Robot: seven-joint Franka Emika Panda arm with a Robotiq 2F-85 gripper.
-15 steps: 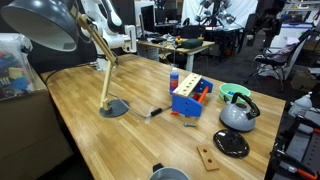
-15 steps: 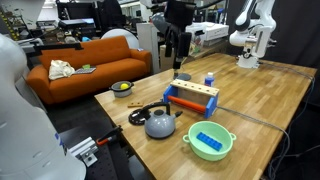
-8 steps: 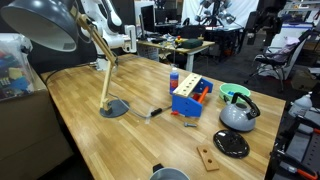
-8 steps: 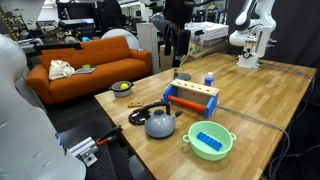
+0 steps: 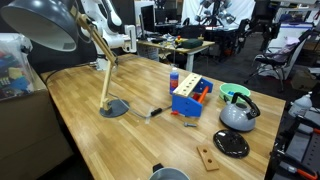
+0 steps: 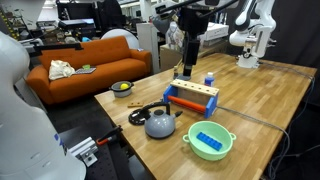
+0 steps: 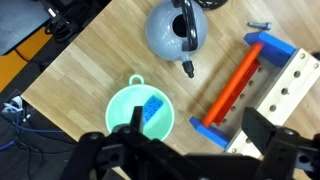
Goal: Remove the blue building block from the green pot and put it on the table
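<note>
Since the frame a second earlier, the gripper [image 6: 190, 68] has been carried sideways towards the green pot [image 6: 210, 143]. It is held high and short of the pot, above the blue box [image 6: 192, 98]. In the wrist view the jaws are seen spread wide and empty, presumably readied for the blue building block [image 7: 153, 112], which lies flat inside the pot. The kettle [image 6: 160, 123] stands just beside the pot, so the table [image 6: 270, 100] on the pot's far side is judged the safer set-down place.
</note>
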